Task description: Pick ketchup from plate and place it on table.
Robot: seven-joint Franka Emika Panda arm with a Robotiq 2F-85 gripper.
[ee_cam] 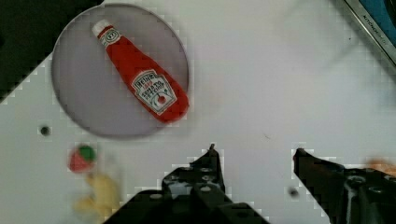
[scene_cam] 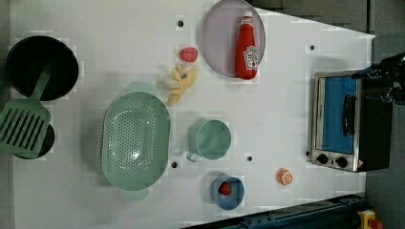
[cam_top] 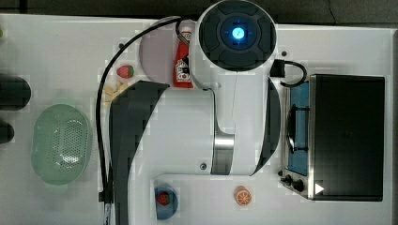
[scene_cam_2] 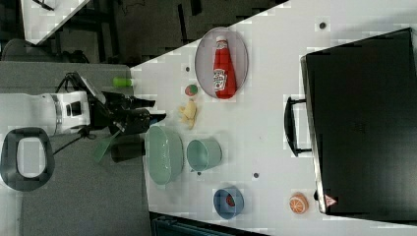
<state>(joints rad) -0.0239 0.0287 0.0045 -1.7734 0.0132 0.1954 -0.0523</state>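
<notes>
Ketchup (ee_cam: 140, 79) lay on its side on the plate (ee_cam: 79, 102), well apart from my fingers (ee_cam: 212, 161), which I saw spread wide and empty above the bare table (ee_cam: 280, 93), strawberry (ee_cam: 81, 158) off beside them.

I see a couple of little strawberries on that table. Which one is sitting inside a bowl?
The strawberry inside the small blue bowl, near the orange slice. The other strawberry lies bare on the table, beside the plate holding the ketchup.
</notes>
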